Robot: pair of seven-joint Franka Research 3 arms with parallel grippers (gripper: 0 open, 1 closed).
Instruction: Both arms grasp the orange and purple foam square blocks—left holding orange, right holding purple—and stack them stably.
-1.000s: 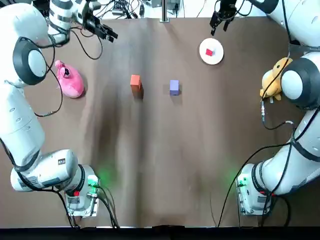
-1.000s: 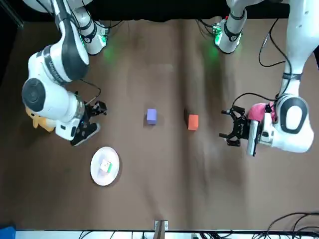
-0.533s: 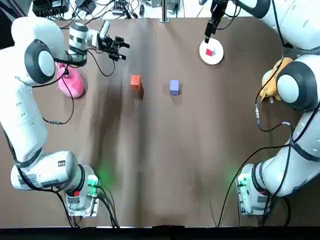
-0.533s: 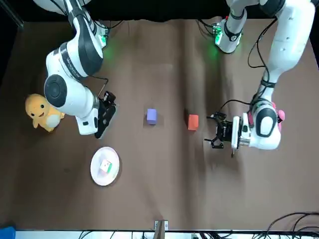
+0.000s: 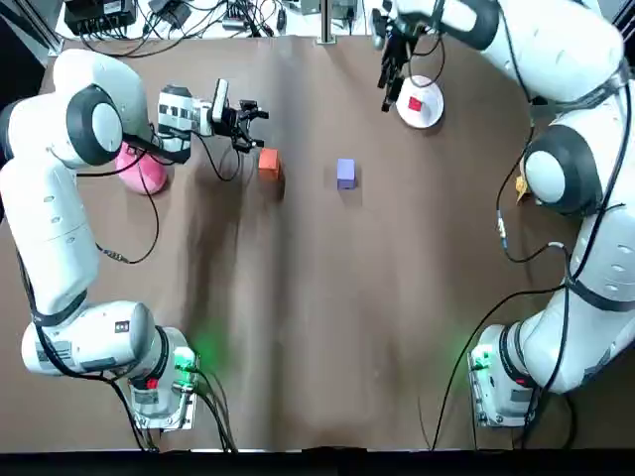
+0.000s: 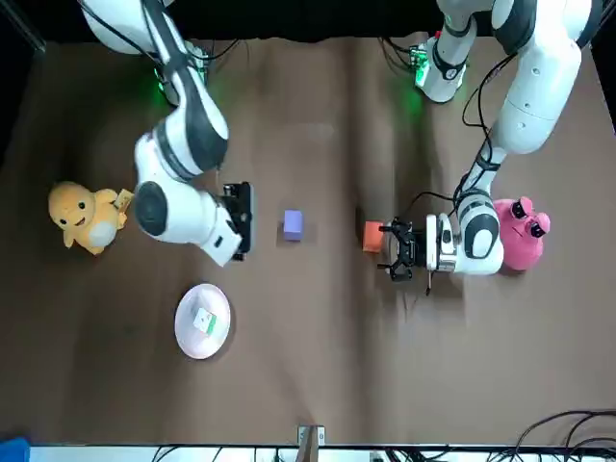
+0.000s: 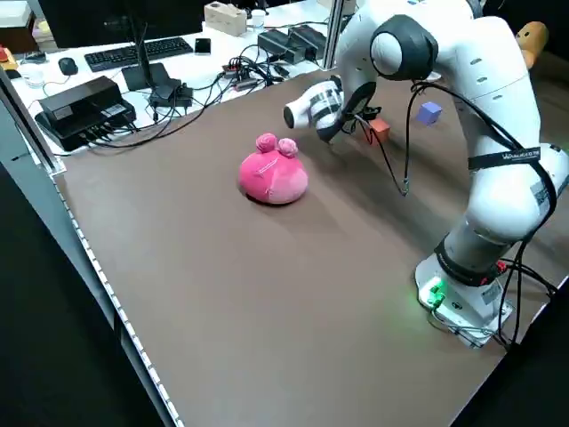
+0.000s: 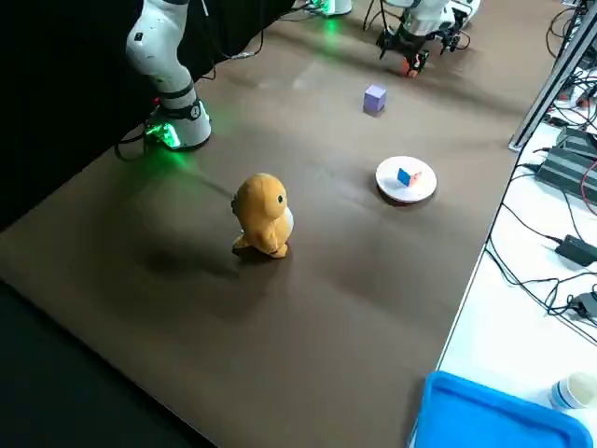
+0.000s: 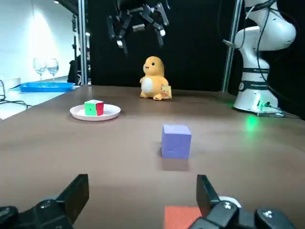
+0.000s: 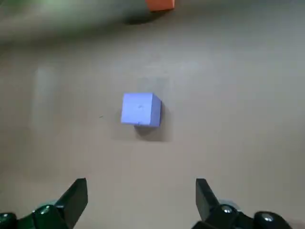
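I have swung both arms in, each wide open and empty: the orange block lies just ahead of the left gripper, the purple block farther ahead of the right gripper, so grasping comes next.

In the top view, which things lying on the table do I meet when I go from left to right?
pink plush toy → orange block → purple block → white plate → yellow plush toy
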